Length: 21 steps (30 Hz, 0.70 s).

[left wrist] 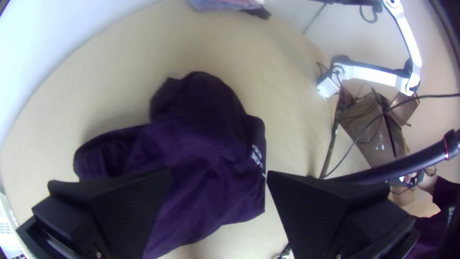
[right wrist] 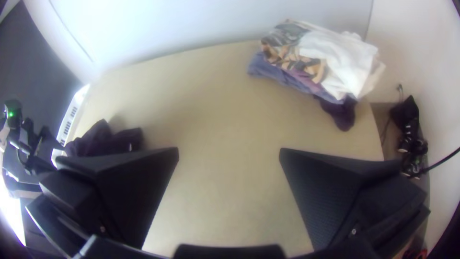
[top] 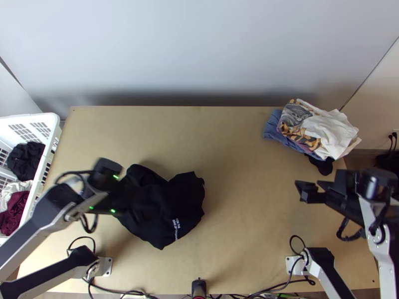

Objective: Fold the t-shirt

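Note:
My left gripper (top: 124,197) is over the left part of the black t-shirt (top: 174,207), which lies bunched on the left half of the table with small white print near its front edge. In the left wrist view the left gripper (left wrist: 219,175) stands open above the shirt (left wrist: 206,144), nothing between its fingers. Far from the shirt, my right gripper (top: 310,192) is at the table's right side. The right wrist view has the right gripper (right wrist: 229,153) open over bare wood, with the shirt (right wrist: 103,141) beyond one finger.
A pile of cloths (top: 314,129) lies at the table's back right corner, a black piece (top: 321,164) poking out beneath. At the left edge stands a white basket (top: 52,130) holding dark, white and maroon clothes. Bare wood (top: 239,199) stretches between shirt and right gripper.

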{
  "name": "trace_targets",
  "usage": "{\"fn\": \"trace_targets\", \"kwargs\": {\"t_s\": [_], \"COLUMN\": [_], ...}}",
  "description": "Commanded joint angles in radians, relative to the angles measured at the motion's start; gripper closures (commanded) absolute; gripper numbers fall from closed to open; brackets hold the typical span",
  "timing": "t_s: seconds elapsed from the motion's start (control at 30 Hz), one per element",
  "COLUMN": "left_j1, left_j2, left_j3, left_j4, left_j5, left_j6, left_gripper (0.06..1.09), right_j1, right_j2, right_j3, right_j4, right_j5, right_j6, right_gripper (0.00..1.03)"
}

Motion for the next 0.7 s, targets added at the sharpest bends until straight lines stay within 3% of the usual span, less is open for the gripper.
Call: {"fn": "trace_targets", "kwargs": {"t_s": [0.0,0.17,0.43,0.67], "left_j1": [0.247,0.465,0.731,0.852], "left_j2": [-0.034,-0.034,-0.017,-0.025], "left_j3": [0.093,0.093,0.069,0.049], "left_j4": [-0.065,-0.065,-0.051,-0.055], "left_j5": [-0.001,-0.001,0.018,0.018], "left_j6": [0.068,0.117,0.145,0.103], "left_gripper": [0.11,0.11,0.11,0.11], "right_j1": [0.130,0.262,0.575,0.753], "right_j2": [0.146,0.271,0.493,0.666], "right_j3": [0.087,0.182,0.234,0.248], "right_j4": [0.039,0.047,0.047,0.168], "right_j5": [-0.003,-0.009,-0.005,-0.006], "right_j6": [0.000,-0.007,-0.054,-0.066], "right_gripper": [0.05,0.05,0.05,0.05]}}
